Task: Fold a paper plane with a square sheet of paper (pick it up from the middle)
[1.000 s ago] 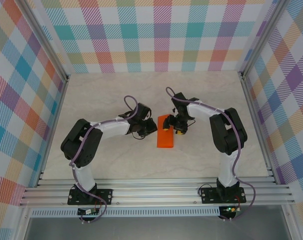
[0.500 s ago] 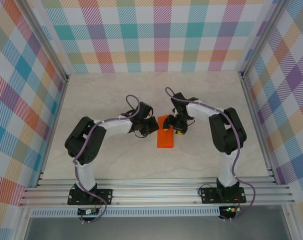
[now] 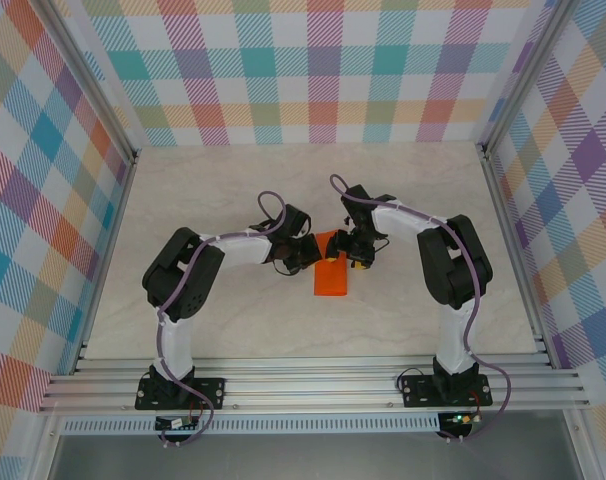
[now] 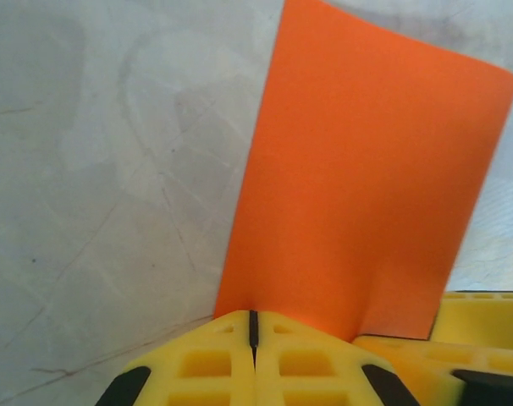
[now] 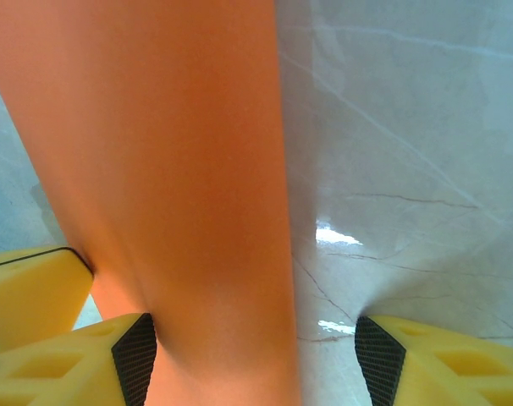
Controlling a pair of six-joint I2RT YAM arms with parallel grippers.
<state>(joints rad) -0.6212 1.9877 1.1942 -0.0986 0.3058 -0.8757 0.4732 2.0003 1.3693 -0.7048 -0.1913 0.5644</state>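
The left gripper (image 3: 305, 253) has slid in and pinched shut on the edge of the paper (image 3: 331, 276) mid-table (image 3: 233, 200), while the right gripper (image 3: 354, 250) waits open around it, so I think a fold can start.

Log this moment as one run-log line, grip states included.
phase: folding | orange paper: folded narrow, between arms | left end effector: shut, tips at paper edge | right end effector: open, straddling paper
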